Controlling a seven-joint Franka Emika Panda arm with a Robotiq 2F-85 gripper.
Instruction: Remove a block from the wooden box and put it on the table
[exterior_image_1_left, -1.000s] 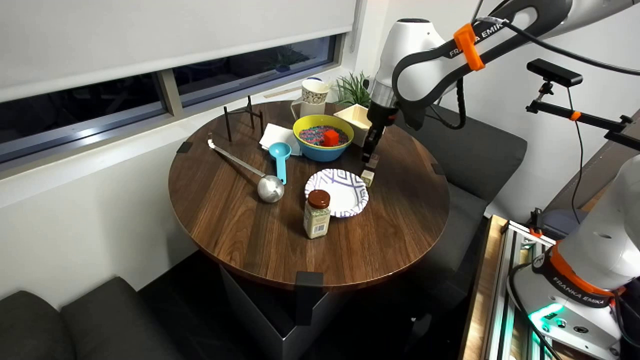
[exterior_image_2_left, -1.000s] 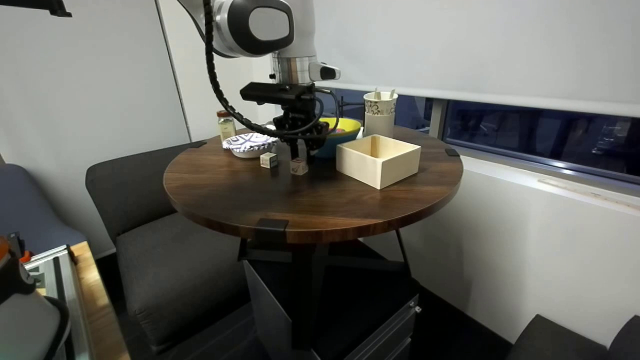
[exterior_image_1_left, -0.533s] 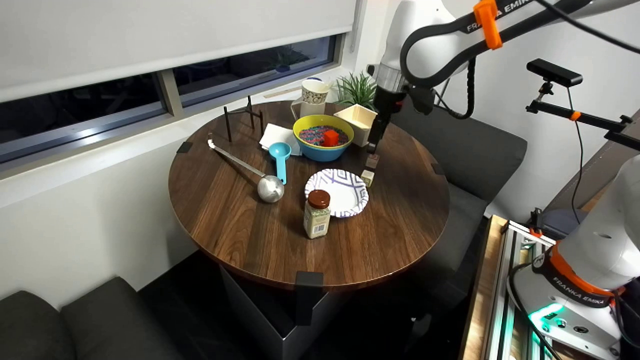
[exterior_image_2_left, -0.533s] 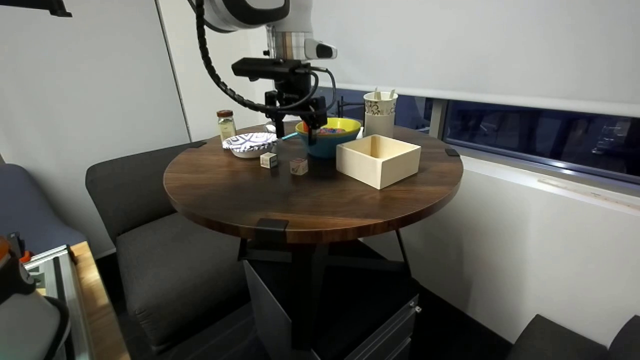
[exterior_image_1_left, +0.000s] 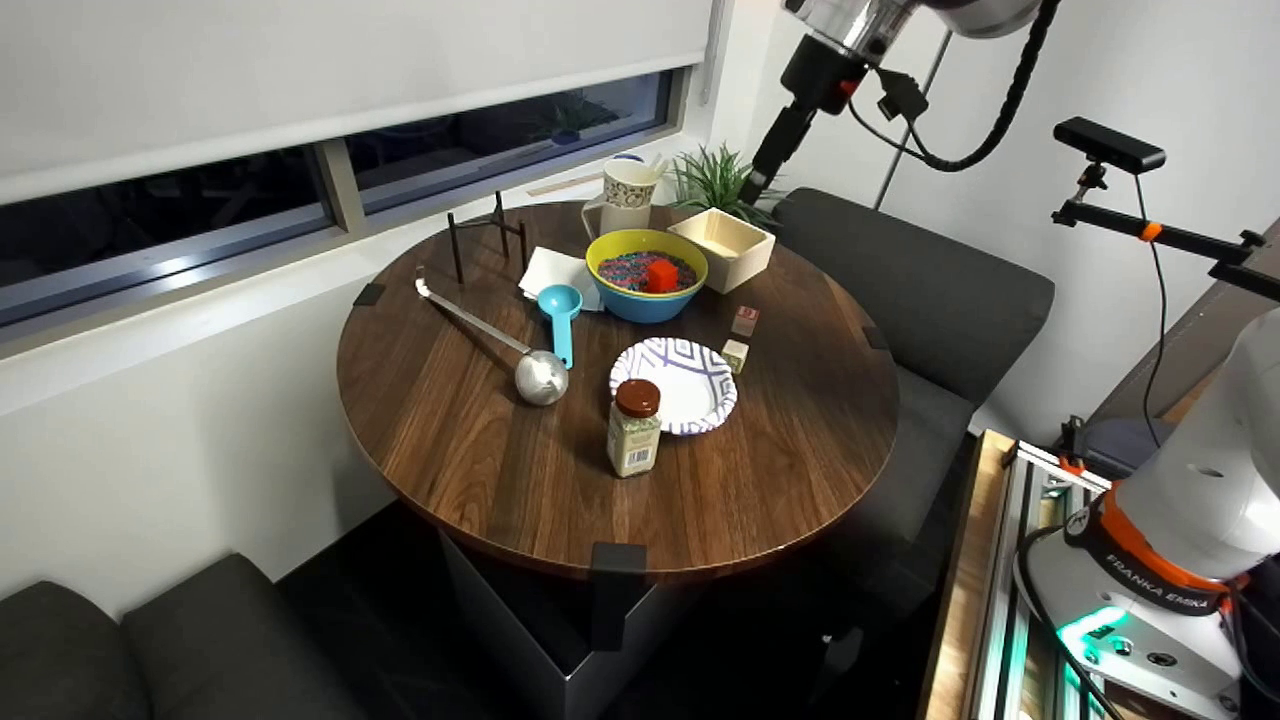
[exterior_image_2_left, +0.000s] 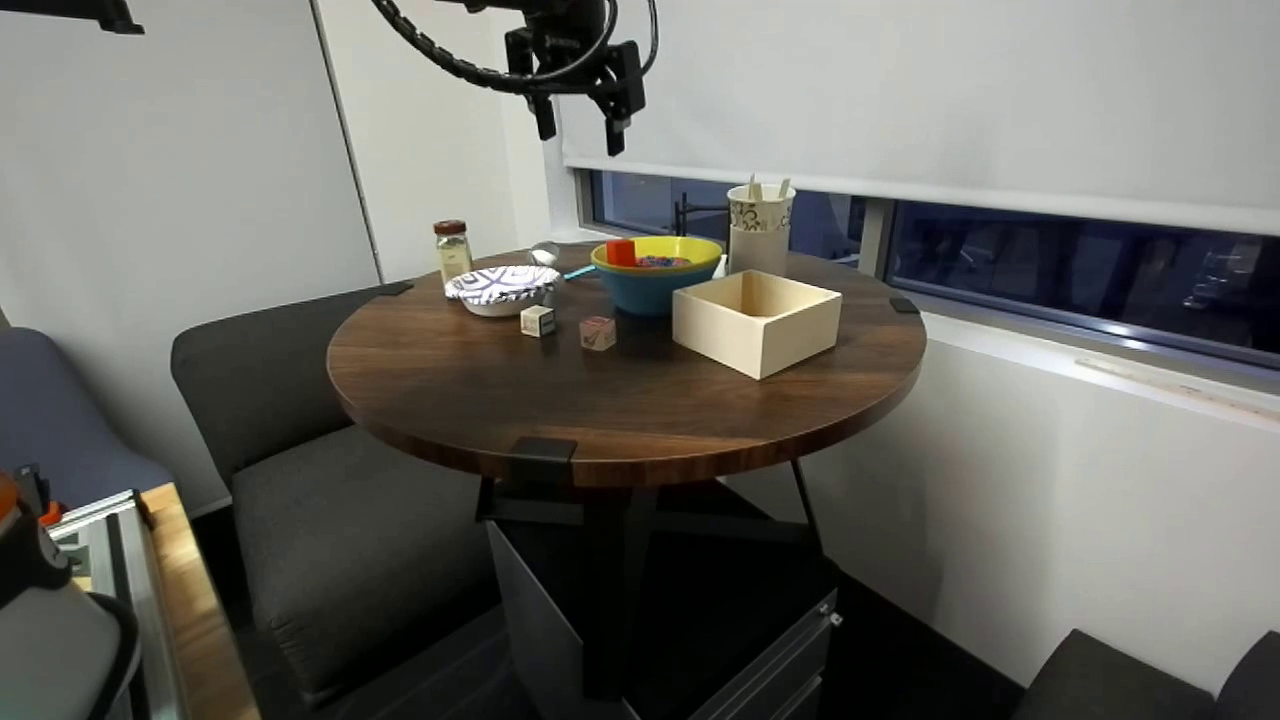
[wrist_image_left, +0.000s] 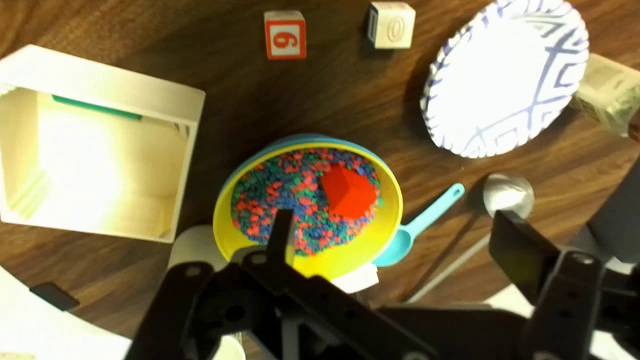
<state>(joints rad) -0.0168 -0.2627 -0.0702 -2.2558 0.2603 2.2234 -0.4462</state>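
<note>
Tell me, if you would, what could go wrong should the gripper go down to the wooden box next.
The open gripper might clip the yellow bowl, which stands close beside the wooden box. Glare inside the box in the wrist view could hide anything lying there, so a grasp may miss. Setting anything near the pale block could knock it.

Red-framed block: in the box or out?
Out: wrist view shows the red-framed block on the table, apart from the wooden box.
</note>
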